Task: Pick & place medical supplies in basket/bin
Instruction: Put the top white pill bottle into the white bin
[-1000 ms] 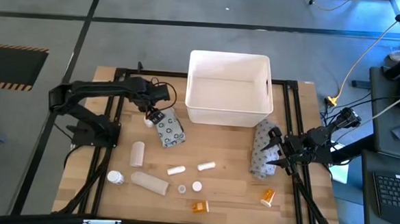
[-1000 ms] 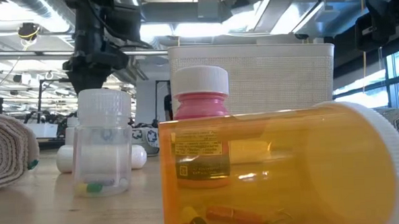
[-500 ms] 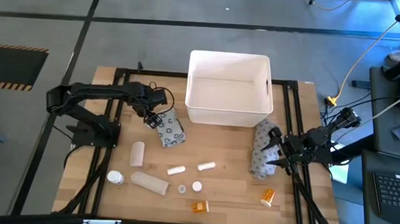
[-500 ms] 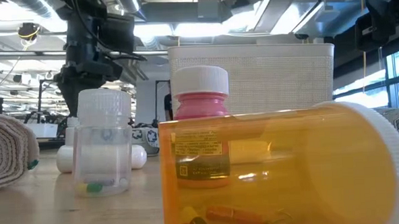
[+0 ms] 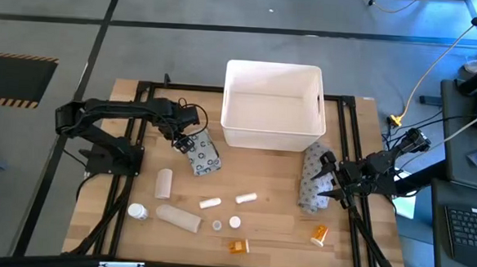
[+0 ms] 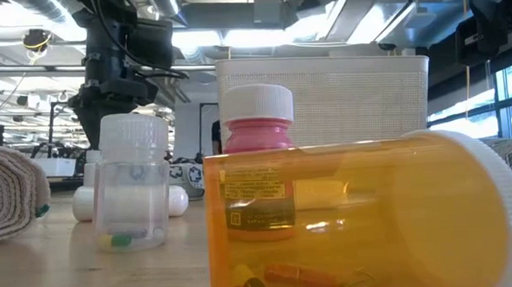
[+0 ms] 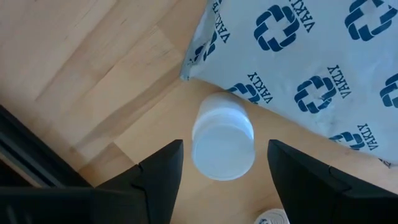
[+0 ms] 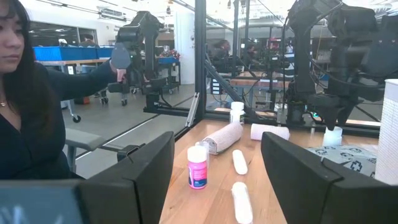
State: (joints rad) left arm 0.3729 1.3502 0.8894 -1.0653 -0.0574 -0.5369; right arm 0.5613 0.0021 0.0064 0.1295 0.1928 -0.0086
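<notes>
The left gripper (image 5: 184, 142) hangs directly above a small white bottle (image 7: 223, 144) that stands on the tabletop (image 5: 271, 213), touching or just beside the corner of a flat grey printed packet (image 5: 202, 155). Its fingers (image 7: 160, 171) are spread wide, one on each side of the bottle, and hold nothing. The bottle appears light, rigid and smooth-walled, so it is judged likely to slip or tip if pinched off-centre; the advisable hold is across the round body just under the cap, with the fingers clear of the packet edge. The packet beside it looks thin and limp and would probably sag if lifted by one corner. The white bin (image 5: 273, 105) stands at the far side of the tabletop, just beyond the packet, and appears to contain nothing. The right gripper (image 5: 328, 178) waits at the right side of the tabletop, beside a second grey packet (image 5: 312, 187); its fingers (image 8: 149, 167) are parted and empty. Other supplies lie loose near the front edge: white rolls (image 5: 178, 217), small white caps (image 5: 235, 222) and two orange pill bottles (image 5: 320, 234). No item is yet in the bin.
</notes>
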